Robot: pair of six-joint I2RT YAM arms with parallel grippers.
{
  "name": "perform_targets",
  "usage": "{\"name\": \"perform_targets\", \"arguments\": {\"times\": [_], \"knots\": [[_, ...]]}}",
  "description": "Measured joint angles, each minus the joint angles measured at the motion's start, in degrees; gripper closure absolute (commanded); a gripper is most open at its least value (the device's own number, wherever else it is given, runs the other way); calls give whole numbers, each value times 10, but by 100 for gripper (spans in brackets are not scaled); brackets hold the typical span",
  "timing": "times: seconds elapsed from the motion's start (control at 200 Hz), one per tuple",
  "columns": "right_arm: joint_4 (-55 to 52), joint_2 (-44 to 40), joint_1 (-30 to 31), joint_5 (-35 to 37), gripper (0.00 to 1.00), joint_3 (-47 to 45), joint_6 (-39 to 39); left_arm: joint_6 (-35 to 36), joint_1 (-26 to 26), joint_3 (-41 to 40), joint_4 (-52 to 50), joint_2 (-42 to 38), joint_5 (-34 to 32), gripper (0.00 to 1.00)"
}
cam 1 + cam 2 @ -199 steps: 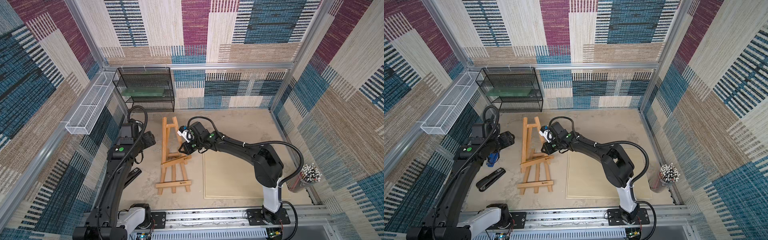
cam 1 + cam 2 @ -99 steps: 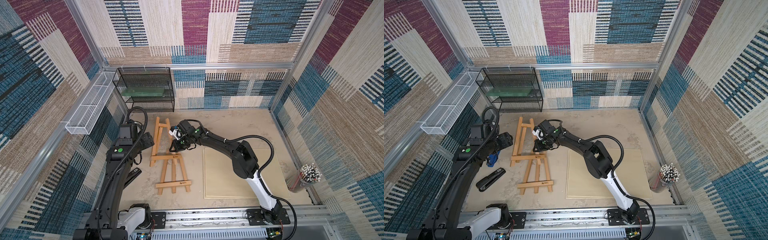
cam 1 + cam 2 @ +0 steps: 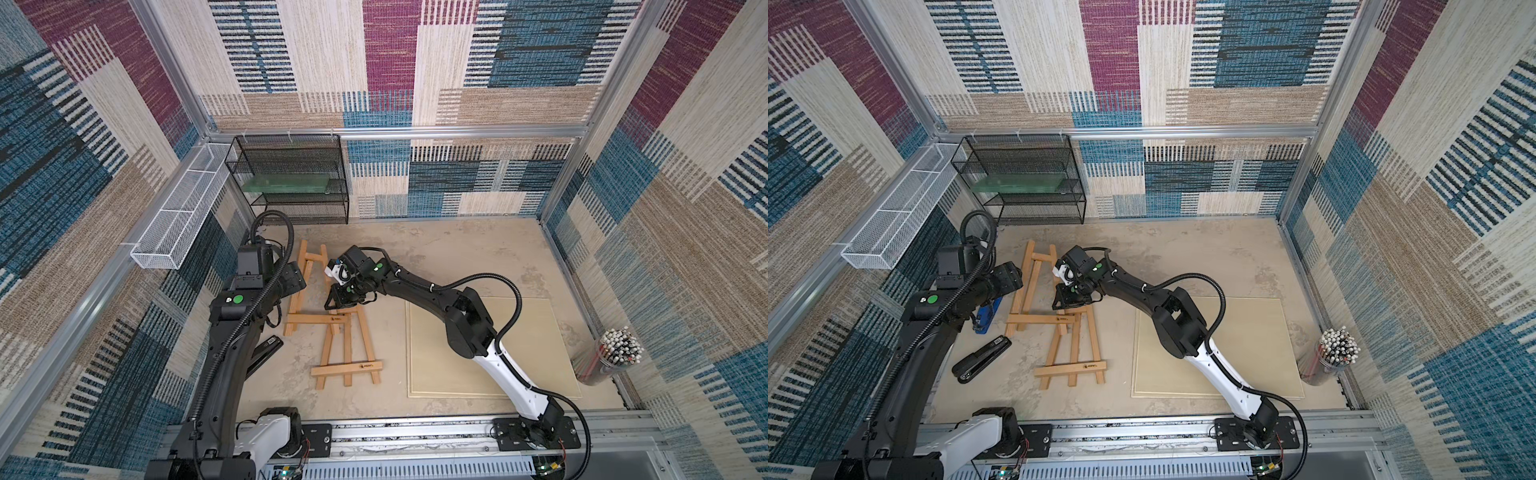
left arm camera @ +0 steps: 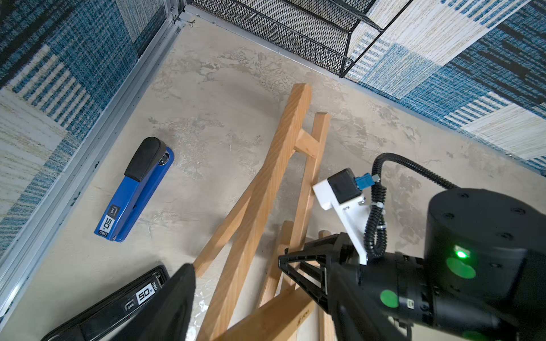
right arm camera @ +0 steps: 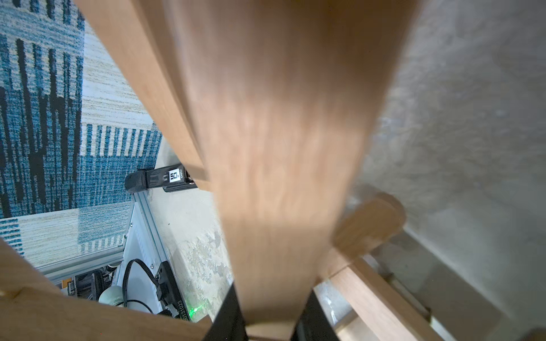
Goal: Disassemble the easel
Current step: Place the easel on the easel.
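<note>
— Where is the easel to be found?

— It is seen lying on the tabletop, left of centre, in both top views. Its far part is angled toward the far left. Its near part, with a crossbar, is laid toward the near edge. A pale board is laid flat to its right, apart from it.

— How is the right claw set?

— It is placed at the middle of the easel, where the two parts meet. In the right wrist view a wooden slat is pinched between the two black fingers.

— And the left claw?

— It is spread, at the left side of the easel's far part. In the left wrist view one finger is seen just beside the wood, with a thin gap between them. The second finger is shown there too, but contact on that side cannot be told.

— What else is laid on the tabletop?

— A black stapler is laid near the easel, on its left. A blue stapler is placed farther back, partly hidden under the left arm in a top view.
</note>
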Motion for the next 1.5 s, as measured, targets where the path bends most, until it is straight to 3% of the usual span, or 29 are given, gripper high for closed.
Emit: {"name": "perform_targets", "arguments": {"times": [0.371, 0.956, 1.172, 1.502], "knots": [[1, -67, -54, 0, 100, -11, 9, 0, 0, 9, 0, 16, 11, 26], [-235, -151, -19, 12, 100, -87, -56, 0, 0, 48, -4, 18, 10, 24], [-229, -166, -7, 43, 100, -183, -36, 0, 0, 47, -3, 20, 12, 23], [-186, -113, 3, 84, 100, -162, -8, 0, 0, 37, -3, 16, 24, 23]]}}
